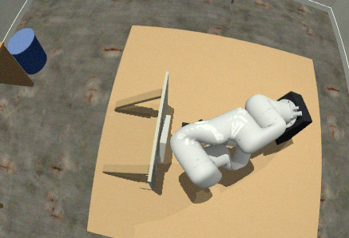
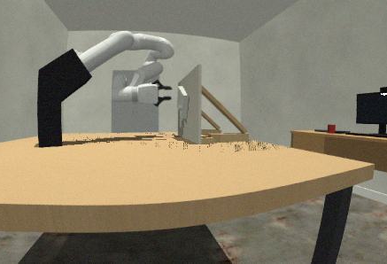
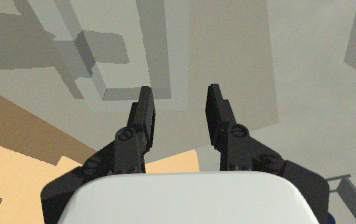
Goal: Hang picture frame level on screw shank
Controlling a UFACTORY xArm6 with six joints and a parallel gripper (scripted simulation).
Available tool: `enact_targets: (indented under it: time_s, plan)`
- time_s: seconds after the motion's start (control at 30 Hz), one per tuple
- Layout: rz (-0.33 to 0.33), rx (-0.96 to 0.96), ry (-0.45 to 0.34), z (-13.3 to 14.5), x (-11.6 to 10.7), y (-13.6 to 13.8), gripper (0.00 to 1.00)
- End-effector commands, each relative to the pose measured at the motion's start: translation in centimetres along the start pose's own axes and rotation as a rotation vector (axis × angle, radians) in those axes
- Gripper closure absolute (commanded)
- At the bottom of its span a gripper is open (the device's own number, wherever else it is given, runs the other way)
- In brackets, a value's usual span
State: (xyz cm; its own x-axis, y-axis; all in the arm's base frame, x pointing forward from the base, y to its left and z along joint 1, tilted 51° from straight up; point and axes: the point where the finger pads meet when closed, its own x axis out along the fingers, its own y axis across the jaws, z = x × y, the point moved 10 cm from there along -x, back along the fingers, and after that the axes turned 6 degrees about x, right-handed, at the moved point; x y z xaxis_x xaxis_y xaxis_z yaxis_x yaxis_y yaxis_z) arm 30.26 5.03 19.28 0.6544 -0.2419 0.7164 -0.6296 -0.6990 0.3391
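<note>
The pale picture frame (image 1: 165, 132) sits flat against the near face of the upright wall board (image 1: 158, 128), about halfway up; it also shows in the side view (image 2: 182, 111). I cannot make out the screw in any view. My gripper (image 2: 167, 94) is level with the upper part of the frame and points at it, a short gap away. In the wrist view my fingers stand half apart with nothing between them, and the frame's bars (image 3: 162, 60) lie just beyond the fingertips.
Two slanted wooden braces (image 1: 137, 100) prop the board from behind. My arm's black base (image 1: 293, 116) is at the table's right edge. A blue cylinder (image 1: 25, 49) stands on the floor. A side desk holds a monitor (image 2: 381, 111) and a red cup (image 2: 331, 128).
</note>
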Motion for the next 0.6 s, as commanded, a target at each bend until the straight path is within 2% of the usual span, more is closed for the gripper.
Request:
enact_targets:
  time_s: [0.0,0.57]
  plan:
    - [0.000,0.000,0.000,-0.02,-0.01,0.04,0.50]
    - [0.000,-0.001,0.000,-0.13,0.20,-0.01,0.50]
